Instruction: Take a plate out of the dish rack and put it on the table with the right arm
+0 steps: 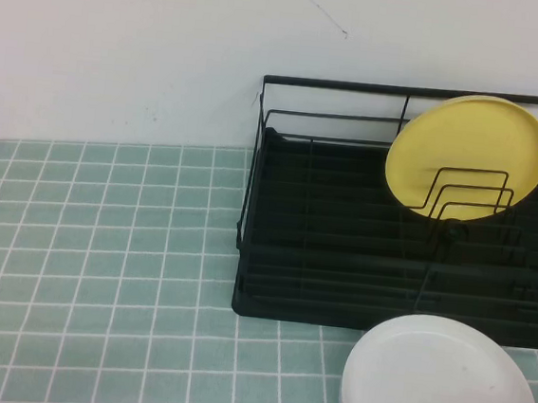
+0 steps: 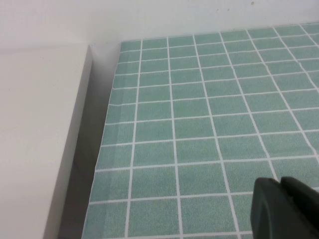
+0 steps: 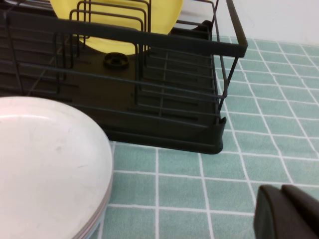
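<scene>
The yellow plate (image 1: 468, 156) stands upright, leaning in the wire dividers at the right end of the black dish rack (image 1: 335, 308). The right wrist view shows its lower part (image 3: 114, 22) behind the rack's wires (image 3: 149, 40). My right gripper (image 3: 282, 193) is shut and empty, low over the green tiled table (image 3: 219, 191), just in front of the rack's corner. My left gripper (image 2: 282, 185) is shut and empty over the tiles (image 2: 189, 119) near the table's edge. Neither arm shows in the high view.
A white plate (image 1: 440, 385) lies on the table directly in front of the rack, and shows in the right wrist view (image 3: 47, 164). A white wall (image 1: 170, 40) stands behind. A pale ledge (image 2: 40, 129) borders the table's edge. Bare tiles (image 1: 91, 270) lie left of the rack.
</scene>
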